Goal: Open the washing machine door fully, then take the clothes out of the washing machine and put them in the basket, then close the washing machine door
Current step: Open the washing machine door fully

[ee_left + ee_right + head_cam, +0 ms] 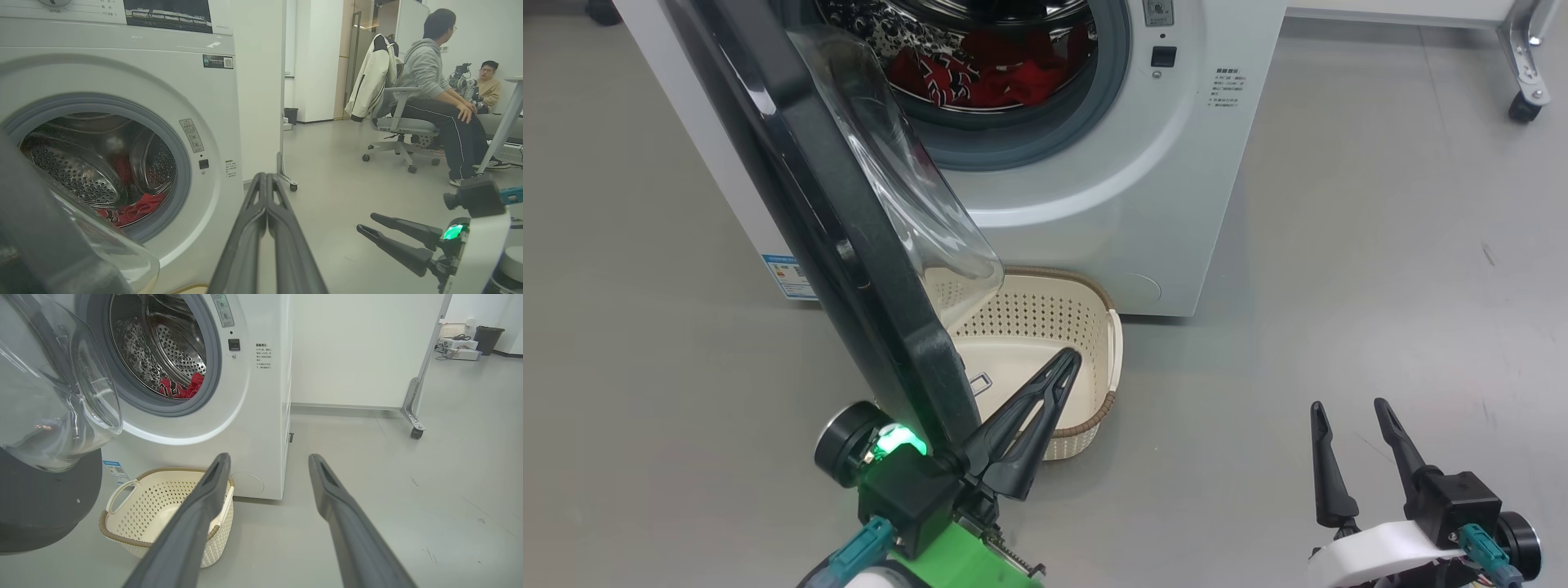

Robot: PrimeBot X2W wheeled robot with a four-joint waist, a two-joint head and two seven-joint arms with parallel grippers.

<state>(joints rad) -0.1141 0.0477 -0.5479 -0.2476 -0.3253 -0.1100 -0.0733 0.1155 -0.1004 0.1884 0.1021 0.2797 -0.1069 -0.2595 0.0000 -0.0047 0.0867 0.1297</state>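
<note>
The washing machine (1143, 204) is a big white box with smooth painted sides, and it stands on the grey, dull floor (1339, 286). Its round port has a soft grey rim. Behind the rim is the drum (163, 347), made of shiny steel with many small holes. The clothes (996, 77) lie in the bottom of the drum as a loose, crumpled heap of bright red fabric with some white and dark marks. The washing machine door (849, 245) stands open, swung out to the left of the port. It has a wide glossy black rim, and its clear glass bowl (907, 188) bulges toward the machine. The basket (1086, 302) stands on the floor just beside the machine's lower front edge, partly under the door. It is cream plastic with rounded corners, perforated walls and a brown woven-look rim, and its smooth inner bottom carries a small rectangular mark. The left gripper (1066, 363) is close beside the door's lower edge and over the basket; its jaws are pressed together with nothing between them. The right gripper (1347, 406) is over the bare floor, well apart from the basket, and its jaws stand wide and hold nothing.
</note>
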